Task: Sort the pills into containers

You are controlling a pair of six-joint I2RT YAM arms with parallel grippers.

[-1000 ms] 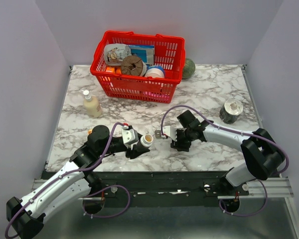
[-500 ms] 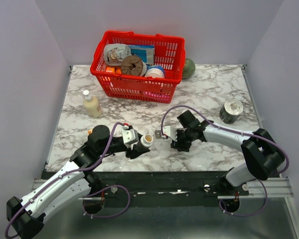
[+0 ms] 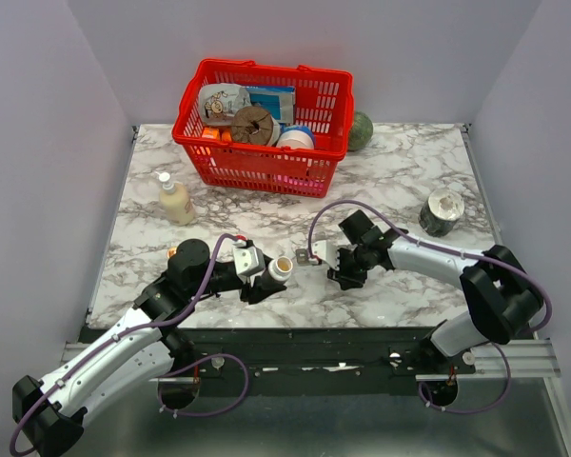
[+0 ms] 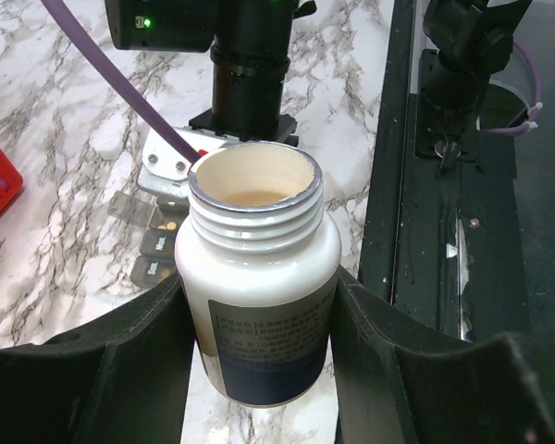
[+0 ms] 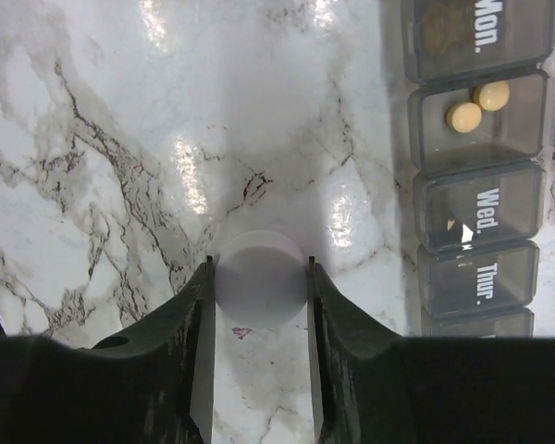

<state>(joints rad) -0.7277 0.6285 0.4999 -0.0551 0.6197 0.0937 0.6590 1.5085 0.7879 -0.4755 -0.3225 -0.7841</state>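
Observation:
My left gripper [image 4: 259, 370] is shut on an open white pill bottle [image 4: 255, 277], held upright with its mouth up; it shows in the top view [image 3: 281, 268] near the table's front edge. The containers, a dark grey pill strip [image 5: 481, 231], lie along the right side of the right wrist view. One compartment is open with two yellow pills [image 5: 478, 104] in it; the lids marked Mon., Wed. and Thur. are shut. My right gripper [image 5: 259, 268] is shut on a round white cap [image 5: 261, 289], low over the marble just beside the strip. The strip's end also shows behind the bottle [image 4: 153, 250].
A red basket [image 3: 262, 124] full of items stands at the back. A cream bottle [image 3: 176, 200] is at the left, a dark can with a silvery top [image 3: 443, 212] at the right, a green ball [image 3: 361, 131] behind the basket. The table's dark front rail [image 4: 444, 185] is close.
The right wrist has shifted very slightly. The left arm and the bottle have not moved.

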